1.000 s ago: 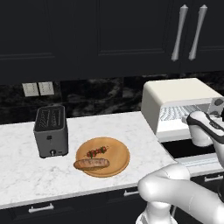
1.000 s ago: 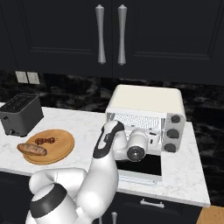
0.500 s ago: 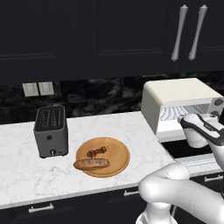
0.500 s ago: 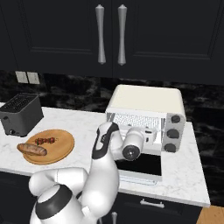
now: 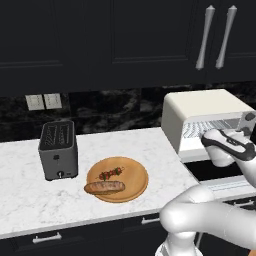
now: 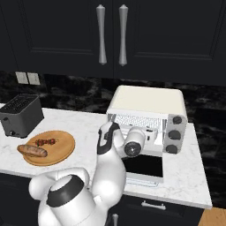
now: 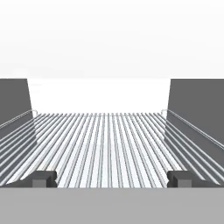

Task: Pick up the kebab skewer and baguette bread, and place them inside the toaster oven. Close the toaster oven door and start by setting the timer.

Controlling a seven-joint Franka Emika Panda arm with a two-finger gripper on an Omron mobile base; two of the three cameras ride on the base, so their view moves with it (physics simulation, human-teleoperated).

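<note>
A rendered home kitchen: dark cabinets (image 6: 110, 35) with long pale bar handles (image 6: 101, 34) fill the top of both base views, a white marble counter (image 5: 30, 200) crosses the middle, and a slot toaster (image 5: 58, 149), wall outlets (image 5: 42, 101) and toaster oven (image 6: 148, 115) stand against a black stone backsplash.

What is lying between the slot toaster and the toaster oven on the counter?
In the left base view, a round wooden board lies between the toaster and the toaster oven. It carries the baguette and the skewer.
</note>
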